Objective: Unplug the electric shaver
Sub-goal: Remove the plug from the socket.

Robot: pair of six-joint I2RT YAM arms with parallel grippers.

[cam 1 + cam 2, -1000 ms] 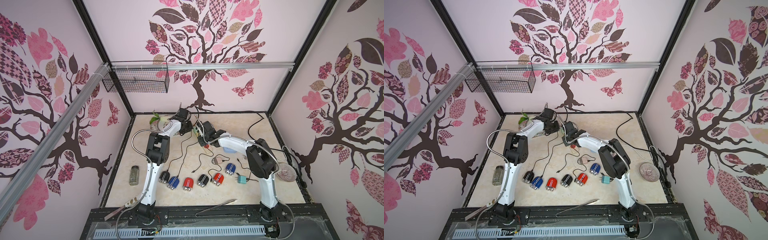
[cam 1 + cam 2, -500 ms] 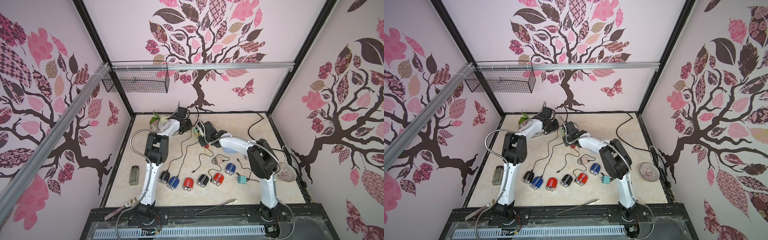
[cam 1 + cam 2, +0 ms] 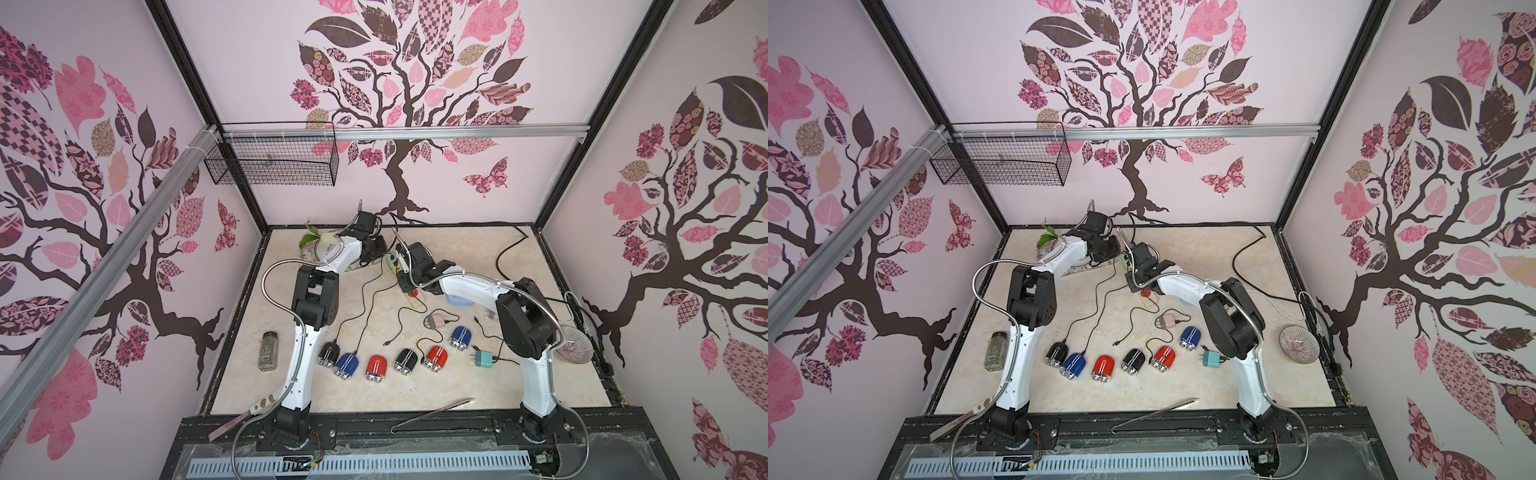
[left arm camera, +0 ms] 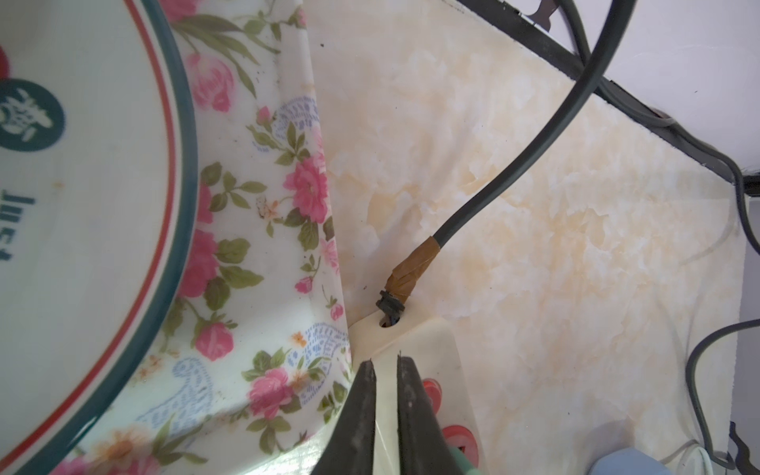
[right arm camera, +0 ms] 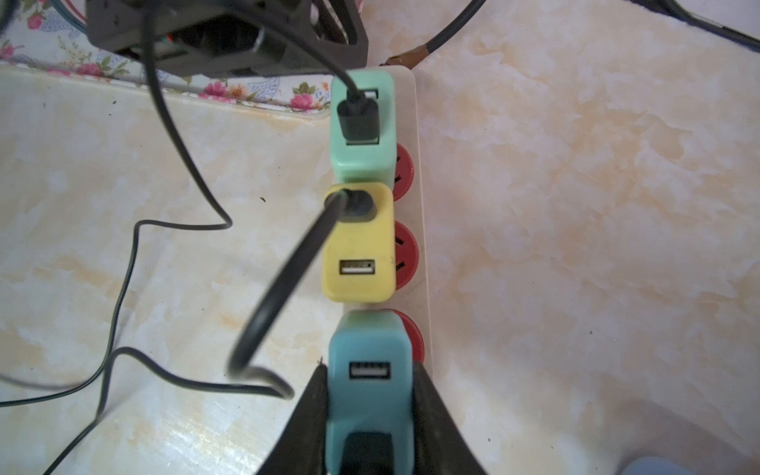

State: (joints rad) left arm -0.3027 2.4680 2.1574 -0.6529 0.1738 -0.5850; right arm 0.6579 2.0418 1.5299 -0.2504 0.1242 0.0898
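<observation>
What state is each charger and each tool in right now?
Green charger, plugged into strip, cable in.
Yellow charger, plugged in, cable in.
Blue charger, looks plugged in, gripped.
Right tool, shut on blue charger.
Left tool, shut, empty, at strip end.
Loose charger, unplugged, prongs bare.

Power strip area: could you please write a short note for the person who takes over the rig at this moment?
Left tool: shut, empty, over the cord end of the power strip.
Right tool: shut on the teal charger, which appears seated in the strip next to the yellow charger.
Done: the charger is gripped.
Left: pull the teal charger out of the strip.
The shavers lie in a row near the front; I cannot tell which one this charger feeds.
</observation>
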